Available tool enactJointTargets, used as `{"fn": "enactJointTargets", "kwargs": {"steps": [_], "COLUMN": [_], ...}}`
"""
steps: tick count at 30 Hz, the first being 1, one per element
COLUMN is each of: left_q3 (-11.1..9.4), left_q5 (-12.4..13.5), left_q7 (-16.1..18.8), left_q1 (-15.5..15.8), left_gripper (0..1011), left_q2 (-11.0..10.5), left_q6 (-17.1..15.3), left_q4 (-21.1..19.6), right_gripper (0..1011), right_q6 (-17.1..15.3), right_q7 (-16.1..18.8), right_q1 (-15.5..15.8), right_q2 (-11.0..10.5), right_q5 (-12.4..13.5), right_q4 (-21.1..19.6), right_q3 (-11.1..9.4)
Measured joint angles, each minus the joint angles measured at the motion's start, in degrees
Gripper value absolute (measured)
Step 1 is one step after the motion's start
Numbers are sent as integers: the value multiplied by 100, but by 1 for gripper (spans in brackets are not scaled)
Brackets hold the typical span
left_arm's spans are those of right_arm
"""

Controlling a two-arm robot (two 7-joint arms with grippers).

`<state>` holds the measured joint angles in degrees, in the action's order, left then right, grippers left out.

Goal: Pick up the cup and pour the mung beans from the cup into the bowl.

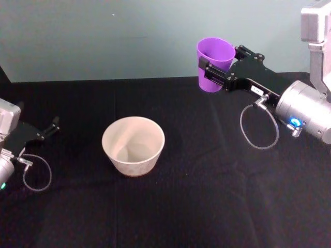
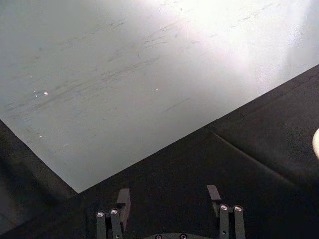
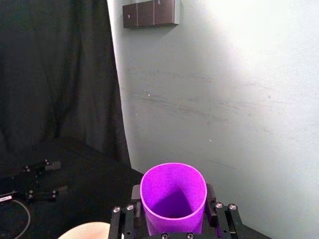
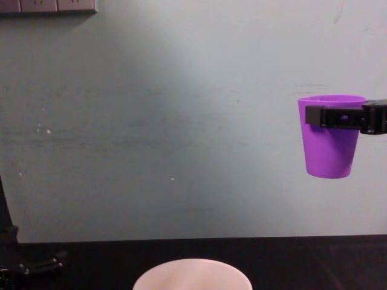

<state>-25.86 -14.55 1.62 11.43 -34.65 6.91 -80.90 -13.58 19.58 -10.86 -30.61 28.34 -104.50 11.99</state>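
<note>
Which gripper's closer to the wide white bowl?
Left. The left gripper lies low by the table, left of the bowl; the right gripper holds the purple plastic cup high, off to the bowl's right.

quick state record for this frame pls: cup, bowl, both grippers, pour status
cup: purple, upright, held clear above the table
right gripper: shut on cup near its rim, to the right of and beyond the bowl
bowl: white, on table, no beans visible inside
left gripper: open, parked low at table's left
cup contents: cannot tell
pour: not started; cup not over bowl
</note>
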Motion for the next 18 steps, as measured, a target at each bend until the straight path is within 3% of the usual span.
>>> {"fn": "enactJointTargets", "kwargs": {"steps": [18], "left_q3": [0], "left_q5": [0], "left_q7": [0], "left_q1": [0], "left_gripper": [1000], "left_q2": [0], "left_q6": [0], "left_q4": [0], "right_gripper": [732], "right_q6": [0], "right_q7": [0], "right_q1": [0], "right_q2": [0], "right_q5": [0], "right_q4": [0], "right_q3": [0]}}
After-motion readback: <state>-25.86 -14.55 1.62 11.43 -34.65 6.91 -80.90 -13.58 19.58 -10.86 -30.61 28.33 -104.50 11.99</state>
